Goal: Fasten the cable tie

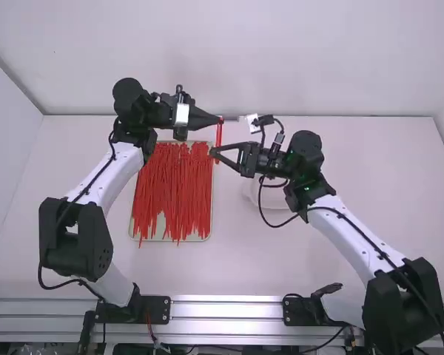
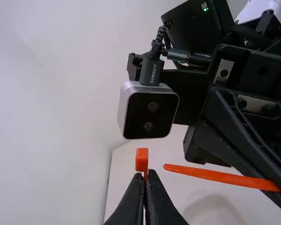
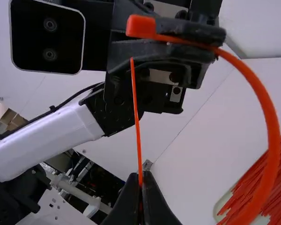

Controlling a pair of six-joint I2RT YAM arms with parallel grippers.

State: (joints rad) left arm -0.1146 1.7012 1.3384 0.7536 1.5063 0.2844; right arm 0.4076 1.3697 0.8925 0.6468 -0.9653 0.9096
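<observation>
With both sets of fingers pressed together on the same strap, the step in hand looked like threading the tail into the head. The left gripper (image 1: pixel 213 118) pinched the strap just under the head (image 2: pixel 142 160). The right gripper (image 1: pixel 214 154) pinched it short of the tail tip (image 2: pixel 171 167). The cable tie (image 1: pixel 219 137) hung in the air between them, above the table (image 1: pixel 355 148), off the 1 o'clock corner of the board (image 1: pixel 208 222) that carried the pile of spare ties (image 1: pixel 174 188). In the high view its visible run lay 12 to 6 o'clock, head at 12. The right wrist view showed the strap bowed into an open loop, with the tip aimed back toward the head, near it but apart and not yet in the slot. My read: hold the head dead steady, keep the right pinch close behind the tip so it wouldn't buckle, line the tip up with the slot axis, then push straight through. The likely failure was the tip glancing off the head's edge.
</observation>
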